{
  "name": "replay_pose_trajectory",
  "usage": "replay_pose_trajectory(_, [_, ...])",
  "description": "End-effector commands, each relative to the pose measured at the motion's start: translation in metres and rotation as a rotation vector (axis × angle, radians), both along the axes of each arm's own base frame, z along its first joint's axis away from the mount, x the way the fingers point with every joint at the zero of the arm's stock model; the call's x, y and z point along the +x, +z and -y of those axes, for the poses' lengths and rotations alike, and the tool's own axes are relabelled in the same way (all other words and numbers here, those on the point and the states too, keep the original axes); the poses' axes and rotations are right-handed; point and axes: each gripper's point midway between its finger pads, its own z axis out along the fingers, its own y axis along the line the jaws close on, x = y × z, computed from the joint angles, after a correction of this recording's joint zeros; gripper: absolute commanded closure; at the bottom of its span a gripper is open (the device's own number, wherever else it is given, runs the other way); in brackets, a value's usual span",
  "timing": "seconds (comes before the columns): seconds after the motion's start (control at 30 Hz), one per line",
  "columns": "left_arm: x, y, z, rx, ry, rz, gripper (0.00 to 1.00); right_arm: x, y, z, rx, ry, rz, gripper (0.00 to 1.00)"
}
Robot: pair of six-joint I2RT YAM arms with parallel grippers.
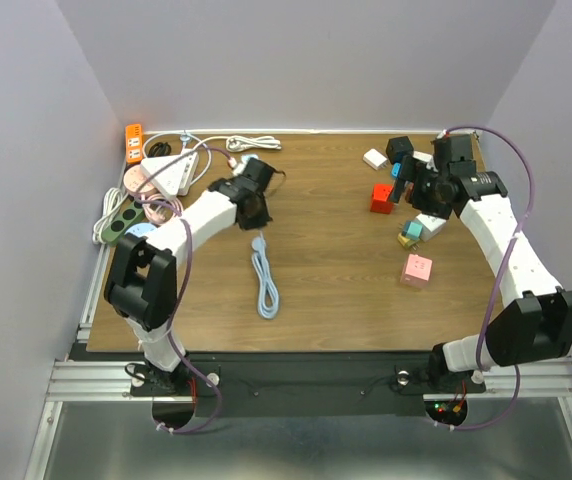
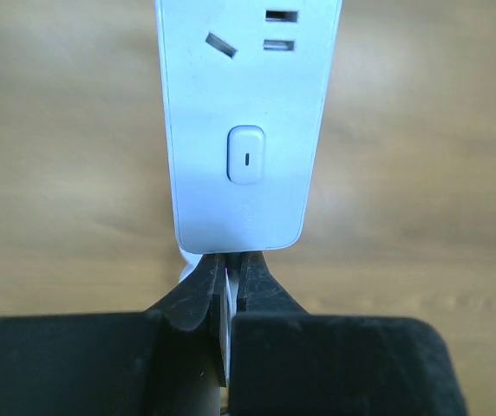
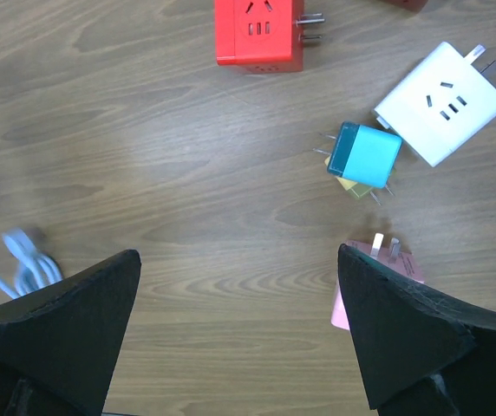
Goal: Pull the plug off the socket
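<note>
Power strip [image 2: 244, 130] cut off at top; red adapter [image 3: 257, 35] likewise.

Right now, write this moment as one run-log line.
left gripper shut on white power strip | right gripper open near red adapter

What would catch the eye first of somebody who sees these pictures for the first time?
The white power strip fills the left wrist view, with the left gripper shut on a thin white piece at its near end. Ahead of the open right gripper lie bright blocks: a red cube, a teal plug and a white adapter. A light blue cable lies coiled mid-table.
</note>
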Motion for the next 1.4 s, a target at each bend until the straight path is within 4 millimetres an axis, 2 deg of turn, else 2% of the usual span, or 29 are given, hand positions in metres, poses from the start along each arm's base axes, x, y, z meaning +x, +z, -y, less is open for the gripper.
replay_pose_trajectory(0.0, [0.044,0.026,-0.052,0.099,0.002,0.088,1.0,-0.003,0.009,-0.007,0.03,0.015,0.034,0.0])
replay_pose_trajectory(0.1, [0.075,0.016,-0.085,0.134,0.054,0.084,1.0,-0.005,0.006,-0.008,0.033,0.017,0.022,0.0])
replay_pose_trajectory(0.13, [0.086,0.015,-0.105,0.152,0.097,0.089,1.0,-0.005,0.005,-0.009,0.035,0.023,0.022,0.0])
replay_pose_trajectory(0.17, [0.099,0.022,-0.113,0.153,0.119,0.112,1.0,-0.005,0.004,-0.009,0.035,0.025,0.019,0.0])
replay_pose_trajectory(0.2, [0.107,0.016,-0.121,0.163,0.132,0.103,1.0,-0.006,0.003,-0.008,0.034,0.023,0.016,0.0])
replay_pose_trajectory(0.27, [0.132,0.028,-0.143,0.171,0.17,0.145,1.0,-0.009,0.0,-0.009,0.033,0.028,0.009,0.0])
replay_pose_trajectory(0.33, [0.148,0.021,-0.159,0.209,0.168,0.145,1.0,-0.011,-0.002,-0.01,0.037,0.03,0.005,0.0])
replay_pose_trajectory(0.37, [0.162,0.031,-0.171,0.224,0.184,0.176,1.0,-0.012,-0.002,-0.012,0.049,0.033,0.003,0.0])
replay_pose_trajectory(0.4, [0.169,0.017,-0.178,0.255,0.188,0.149,1.0,-0.015,-0.006,-0.013,0.055,0.039,-0.007,0.0])
replay_pose_trajectory(0.43, [0.172,0.013,-0.187,0.285,0.198,0.129,1.0,-0.018,-0.006,-0.016,0.068,0.05,-0.009,0.0])
replay_pose_trajectory(0.47, [0.185,0.021,-0.192,0.288,0.197,0.149,1.0,-0.02,-0.004,-0.017,0.074,0.048,-0.004,0.0])
replay_pose_trajectory(0.5, [0.187,0.003,-0.202,0.297,0.21,0.104,1.0,-0.023,-0.006,-0.016,0.075,0.045,-0.009,0.0])
replay_pose_trajectory(0.53, [0.192,-0.001,-0.207,0.295,0.213,0.101,1.0,-0.025,-0.004,-0.016,0.077,0.045,-0.004,0.0])
replay_pose_trajectory(0.63, [0.206,-0.011,-0.208,0.263,0.176,0.094,1.0,-0.031,0.002,-0.019,0.095,0.053,0.014,0.0])
replay_pose_trajectory(0.67, [0.206,-0.014,-0.208,0.266,0.171,0.089,0.97,-0.033,0.004,-0.02,0.101,0.056,0.018,0.0])
replay_pose_trajectory(0.7, [0.206,-0.015,-0.208,0.262,0.168,0.088,0.85,-0.034,0.006,-0.02,0.102,0.058,0.026,0.0])
replay_pose_trajectory(0.73, [0.209,-0.012,-0.207,0.249,0.175,0.101,0.72,-0.036,0.008,-0.02,0.102,0.06,0.034,0.0])
replay_pose_trajectory(0.77, [0.209,-0.009,-0.207,0.241,0.177,0.11,0.51,-0.037,0.008,-0.019,0.101,0.057,0.034,0.0])
replay_pose_trajectory(0.8, [0.209,-0.002,-0.207,0.236,0.185,0.125,0.43,-0.037,0.008,-0.019,0.1,0.062,0.035,0.0])
replay_pose_trajectory(0.83, [0.211,0.003,-0.207,0.231,0.192,0.143,0.3,-0.038,0.008,-0.019,0.099,0.065,0.035,0.0])
replay_pose_trajectory(0.97, [0.209,0.04,-0.204,0.201,0.199,0.212,0.28,-0.039,0.009,-0.021,0.101,0.082,0.04,0.0])
replay_pose_trajectory(1.0, [0.206,0.062,-0.204,0.189,0.204,0.252,0.28,-0.038,0.009,-0.021,0.099,0.086,0.042,0.0])
replay_pose_trajectory(1.07, [0.202,0.088,-0.198,0.148,0.197,0.305,0.28,-0.039,0.009,-0.021,0.099,0.09,0.046,0.0])
replay_pose_trajectory(1.1, [0.195,0.112,-0.196,0.129,0.19,0.358,0.28,-0.038,0.009,-0.022,0.101,0.093,0.052,0.0])
replay_pose_trajectory(1.13, [0.191,0.122,-0.191,0.103,0.175,0.376,0.27,-0.038,0.01,-0.022,0.103,0.096,0.059,0.0])
replay_pose_trajectory(1.17, [0.181,0.144,-0.189,0.079,0.172,0.414,0.27,-0.037,0.014,-0.023,0.111,0.098,0.076,0.0])
replay_pose_trajectory(1.23, [0.17,0.162,-0.181,0.039,0.142,0.449,0.24,-0.037,0.014,-0.025,0.118,0.1,0.089,0.0])
replay_pose_trajectory(1.27, [0.159,0.18,-0.173,-0.006,0.114,0.476,0.23,-0.037,0.015,-0.026,0.125,0.102,0.1,0.0])
replay_pose_trajectory(1.37, [0.136,0.204,-0.152,-0.106,0.038,0.504,0.23,-0.04,0.012,-0.027,0.133,0.108,0.103,0.0])
